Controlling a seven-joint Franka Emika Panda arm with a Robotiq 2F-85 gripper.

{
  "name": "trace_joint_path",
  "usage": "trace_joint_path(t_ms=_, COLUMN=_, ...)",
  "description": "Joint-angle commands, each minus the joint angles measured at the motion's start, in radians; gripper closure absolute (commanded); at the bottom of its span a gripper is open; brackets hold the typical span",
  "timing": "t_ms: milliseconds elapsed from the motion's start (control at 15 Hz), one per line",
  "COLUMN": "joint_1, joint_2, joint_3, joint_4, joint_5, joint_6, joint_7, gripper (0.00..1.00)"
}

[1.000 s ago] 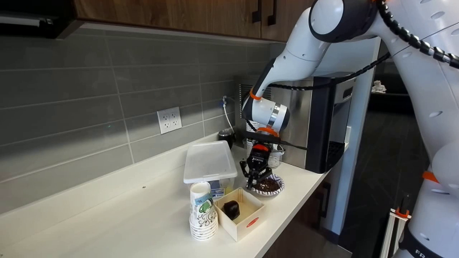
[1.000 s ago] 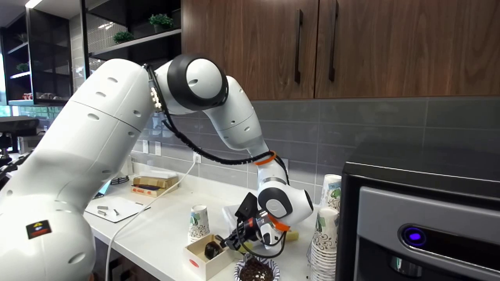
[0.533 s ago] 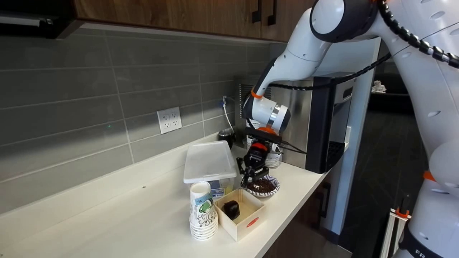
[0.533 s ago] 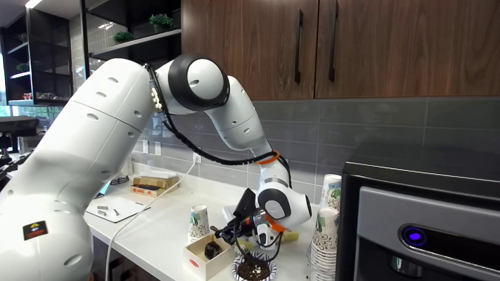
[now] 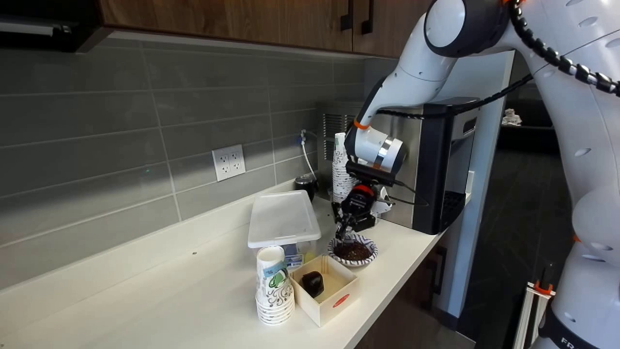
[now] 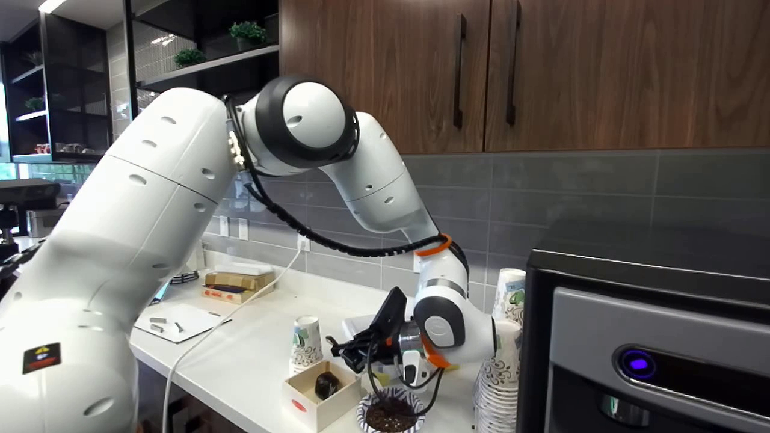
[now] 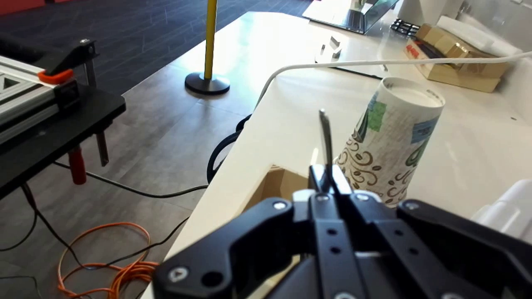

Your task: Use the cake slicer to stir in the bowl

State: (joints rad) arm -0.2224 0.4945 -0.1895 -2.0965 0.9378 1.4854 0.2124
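Bowl has slid toward the box; hand, pinching the cake slicer, has risen; stirring likely needs re-aiming.

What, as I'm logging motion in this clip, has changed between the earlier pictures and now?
The bowl slid slightly toward the box between the two earlier moments, then stayed. The end effector has since risen a little. It grips the slicer; nothing was visibly taken up or let go. The box, cups and container stayed put.
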Motion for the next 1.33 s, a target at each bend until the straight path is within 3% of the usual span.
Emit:
trace_joint_path(t_ms=0, joint_1=-0.023, joint_2=-0.020, joint_3=-0.027, joint_4=-0.026, joint_5=0.029, joint_6=-0.061, joint_7=0.020, gripper=0.99)
trace_joint_path(t_ms=267, joint_1=-0.027, joint_2=-0.015, joint_3=-0.045, joint_4=-0.042, joint_5=0.030, joint_6=-0.075, joint_7=0.023, gripper=0.99)
trace_joint_path(t_ms=933, joint_1=-0.004, joint_2=-0.022, joint_3=-0.043, joint_4=-0.061, joint_5=0.035, joint_6=0.107, joint_7=-0.058, gripper=0.99)
trace_joint_path(t_ms=1267, joint_1=-0.010, joint_2=-0.004, joint_3=-0.017, joint_4=-0.059, joint_5=0.080, joint_6=0.133, joint_7=-0.124, gripper=0.99)
